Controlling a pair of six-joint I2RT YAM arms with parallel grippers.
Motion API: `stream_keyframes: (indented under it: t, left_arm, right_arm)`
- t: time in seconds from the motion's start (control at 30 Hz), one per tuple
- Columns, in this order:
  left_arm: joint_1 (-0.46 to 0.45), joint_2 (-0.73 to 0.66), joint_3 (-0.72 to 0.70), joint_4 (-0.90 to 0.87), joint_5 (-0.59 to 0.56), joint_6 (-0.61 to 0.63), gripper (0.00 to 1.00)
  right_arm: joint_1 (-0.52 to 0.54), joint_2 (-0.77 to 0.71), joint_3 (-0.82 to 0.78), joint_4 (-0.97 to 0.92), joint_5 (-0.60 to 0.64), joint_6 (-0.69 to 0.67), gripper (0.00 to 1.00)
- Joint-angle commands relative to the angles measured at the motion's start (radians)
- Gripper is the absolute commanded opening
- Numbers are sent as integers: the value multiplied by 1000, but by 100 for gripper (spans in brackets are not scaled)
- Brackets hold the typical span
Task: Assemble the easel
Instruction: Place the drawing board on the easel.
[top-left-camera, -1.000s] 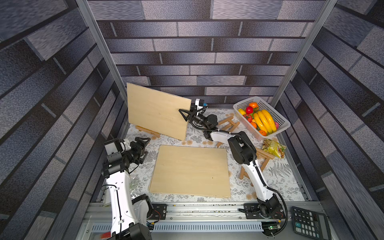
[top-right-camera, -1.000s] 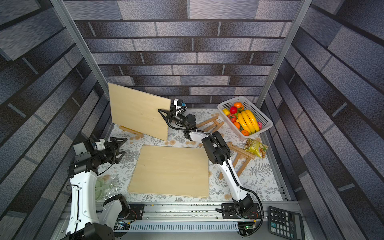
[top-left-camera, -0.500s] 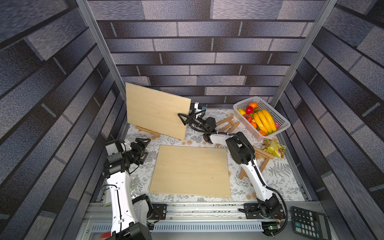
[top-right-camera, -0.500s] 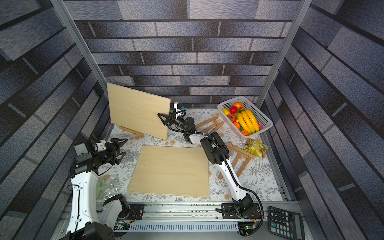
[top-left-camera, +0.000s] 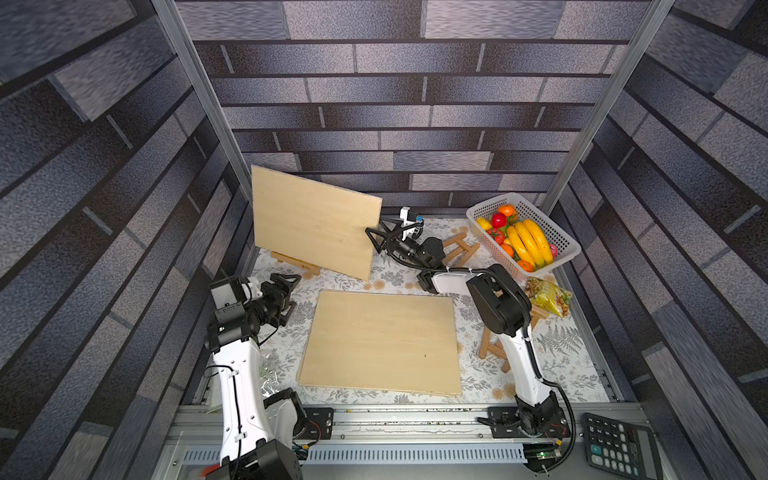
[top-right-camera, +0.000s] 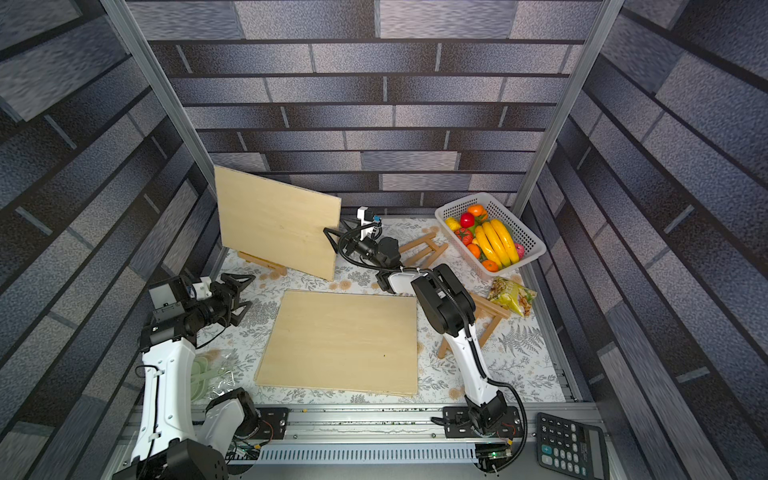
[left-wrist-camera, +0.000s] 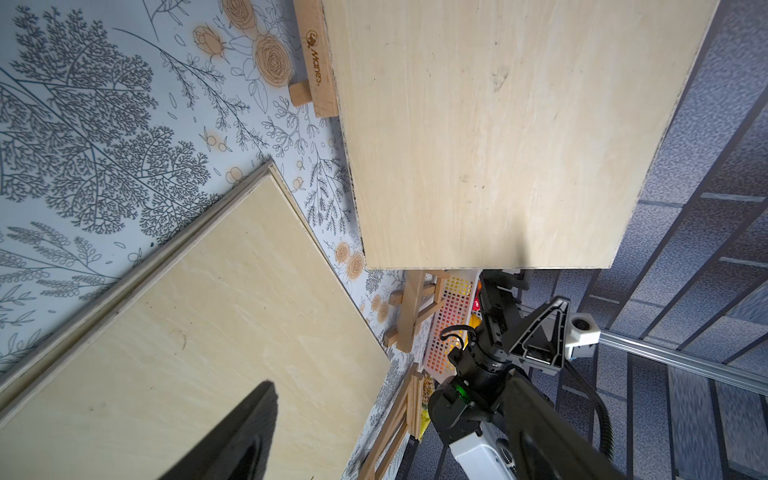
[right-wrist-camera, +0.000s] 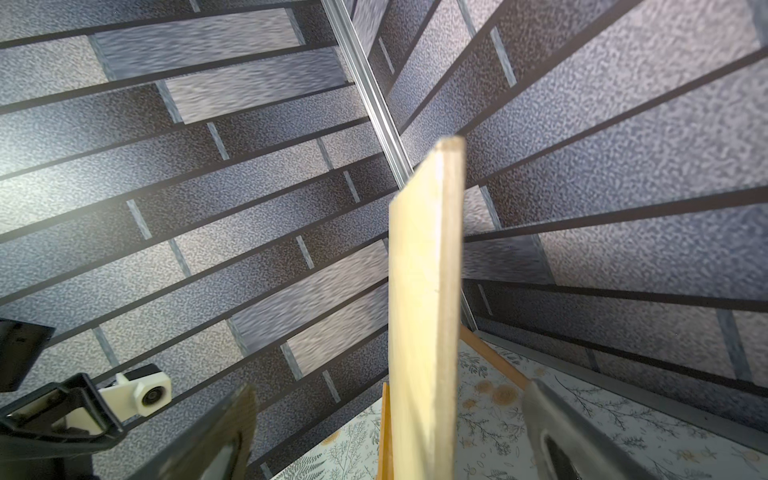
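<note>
Board (top-left-camera: 311, 220) on easel (top-left-camera: 291, 261), centre-left: likely stiff, light, tippy; hold side edge. Right gripper (top-left-camera: 377, 228) spread astride it; left gripper (top-left-camera: 291, 293) spread, empty.

Upright board (top-right-camera: 276, 226) is leaning on the easel (top-right-camera: 262, 262) at ten o'clock. Right gripper (top-right-camera: 332, 237) is sitting at its three o'clock edge. Left gripper (top-right-camera: 248, 290), jaws spread, is hovering at eight o'clock.

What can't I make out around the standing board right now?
- Easel behind the standing board: in both top views the board hides all but its base.
- Near lying easel: the right arm covers its middle in both top views.
- Left claw: the left wrist view shows only its two fingers, cut by the picture edge.
- Calculator: cut off by the bottom edge in a top view.
</note>
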Motion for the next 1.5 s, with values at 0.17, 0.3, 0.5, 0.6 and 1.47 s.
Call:
stream_keyframes:
  t: [0.17, 0.3, 0.5, 0.6, 1.47]
  left_arm:
    - [-26, 9, 67, -2, -22, 8, 87]
    - [-59, 17, 152, -156, -134, 83, 86]
    - [-385, 118, 307, -358, -509, 75, 88]
    - [-510, 146, 289, -262, -595, 27, 89]
    - [-57, -91, 350, -348, -328, 185, 90]
  right_arm:
    - [-16, -361, -309, -106, 150, 23, 100]
    - [-13, -661, -323, -921, 361, 57, 100]
    - [-12, -552, 219, -2073, 384, -55, 100]
    - [9, -458, 344, -2173, 336, -34, 100]
    - [101, -66, 569, -1856, 431, -52, 100]
